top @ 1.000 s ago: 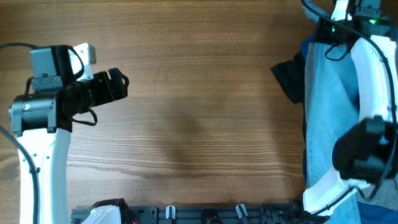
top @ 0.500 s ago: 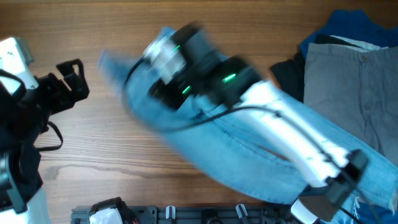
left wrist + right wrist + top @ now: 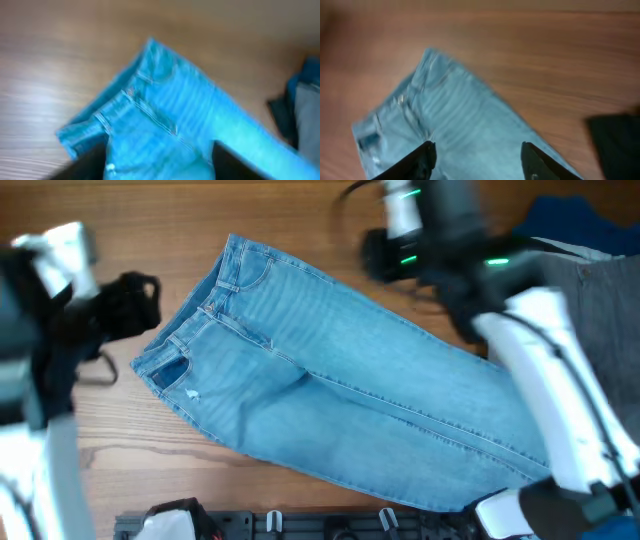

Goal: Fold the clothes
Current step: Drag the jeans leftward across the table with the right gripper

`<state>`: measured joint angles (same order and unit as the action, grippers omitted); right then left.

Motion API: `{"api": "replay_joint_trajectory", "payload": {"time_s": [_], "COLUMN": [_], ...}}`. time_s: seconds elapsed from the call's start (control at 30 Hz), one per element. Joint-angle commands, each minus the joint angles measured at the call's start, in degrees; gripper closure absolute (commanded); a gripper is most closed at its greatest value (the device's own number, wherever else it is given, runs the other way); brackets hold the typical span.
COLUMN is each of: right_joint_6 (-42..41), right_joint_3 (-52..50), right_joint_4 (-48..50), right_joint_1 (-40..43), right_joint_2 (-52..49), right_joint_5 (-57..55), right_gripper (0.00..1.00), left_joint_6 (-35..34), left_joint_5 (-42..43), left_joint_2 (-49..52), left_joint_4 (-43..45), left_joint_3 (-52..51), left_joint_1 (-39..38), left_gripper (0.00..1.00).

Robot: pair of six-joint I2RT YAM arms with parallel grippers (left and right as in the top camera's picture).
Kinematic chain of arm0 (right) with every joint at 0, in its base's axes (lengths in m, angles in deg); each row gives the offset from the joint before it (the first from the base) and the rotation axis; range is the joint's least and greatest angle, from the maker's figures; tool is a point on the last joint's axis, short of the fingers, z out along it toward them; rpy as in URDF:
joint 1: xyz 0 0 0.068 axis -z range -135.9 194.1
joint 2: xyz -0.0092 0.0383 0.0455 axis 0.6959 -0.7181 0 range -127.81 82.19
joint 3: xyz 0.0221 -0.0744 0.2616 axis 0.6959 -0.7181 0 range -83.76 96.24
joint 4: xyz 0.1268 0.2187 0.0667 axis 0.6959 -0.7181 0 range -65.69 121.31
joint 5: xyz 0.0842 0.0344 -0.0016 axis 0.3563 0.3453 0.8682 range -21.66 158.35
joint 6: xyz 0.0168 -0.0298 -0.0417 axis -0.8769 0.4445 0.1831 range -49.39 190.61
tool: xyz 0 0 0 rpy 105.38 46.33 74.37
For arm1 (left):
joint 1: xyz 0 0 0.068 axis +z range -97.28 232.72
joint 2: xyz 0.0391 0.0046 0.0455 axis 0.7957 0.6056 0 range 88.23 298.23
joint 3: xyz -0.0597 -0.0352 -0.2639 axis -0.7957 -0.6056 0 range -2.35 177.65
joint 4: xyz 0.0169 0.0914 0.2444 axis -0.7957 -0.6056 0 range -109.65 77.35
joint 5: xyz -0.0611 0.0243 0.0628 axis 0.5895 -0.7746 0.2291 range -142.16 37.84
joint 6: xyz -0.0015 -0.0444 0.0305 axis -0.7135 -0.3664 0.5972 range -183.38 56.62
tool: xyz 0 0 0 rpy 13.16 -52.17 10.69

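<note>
The clothes, a pair of light blue jeans (image 3: 330, 390), lie flat and slanted across the wooden table, waistband (image 3: 195, 320) at the upper left and legs running to the lower right. My left gripper (image 3: 135, 305) hovers just left of the waistband, blurred, with its jaws apart. In the left wrist view the left gripper (image 3: 160, 167) has the waistband (image 3: 125, 97) beyond its fingers and nothing between them. My right gripper (image 3: 385, 255) hangs beyond the far edge of the jeans. In the right wrist view the right gripper (image 3: 477, 160) stands open above the denim (image 3: 460, 125) with nothing in it.
A grey garment (image 3: 605, 310) and a dark blue one (image 3: 570, 215) lie piled at the right edge. A black cloth (image 3: 615, 140) lies next to them. A dark rack with fittings (image 3: 300, 525) runs along the front edge. Bare wood (image 3: 300, 220) shows behind the jeans.
The right arm swept the jeans from the right-hand pile onto the table, let go and drew back to the far side. The left arm rose just left of the waistband.
</note>
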<state>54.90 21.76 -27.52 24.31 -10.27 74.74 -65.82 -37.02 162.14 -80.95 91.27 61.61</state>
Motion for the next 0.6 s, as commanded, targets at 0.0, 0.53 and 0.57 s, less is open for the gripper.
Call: {"api": "replay_joint_trajectory", "payload": {"time_s": [0.0, 0.53, 0.57], "right_joint_6": [-6.71, -8.87, -8.9], "right_joint_3": [1.53, 1.25, 1.25], "right_joint_4": [-2.47, -9.62, -9.66], "right_joint_1": [6.32, 12.96, 12.96], "right_joint_2": [2.36, 2.03, 1.9], "right_joint_5": [9.03, 7.65, 7.13], "right_gripper": [0.48, 0.52, 0.52], "left_joint_6": [3.96, 5.46, 5.46], "left_joint_5": [1.75, 1.99, 1.99], "left_joint_2": [11.34, 48.61, 50.12], "left_joint_4": [-0.48, 18.14, 19.39], "left_joint_3": [0.13, 0.13, 0.13], "left_joint_1": [-5.22, -12.94, -13.18], "left_gripper": [0.7, 0.96, 0.96]}}
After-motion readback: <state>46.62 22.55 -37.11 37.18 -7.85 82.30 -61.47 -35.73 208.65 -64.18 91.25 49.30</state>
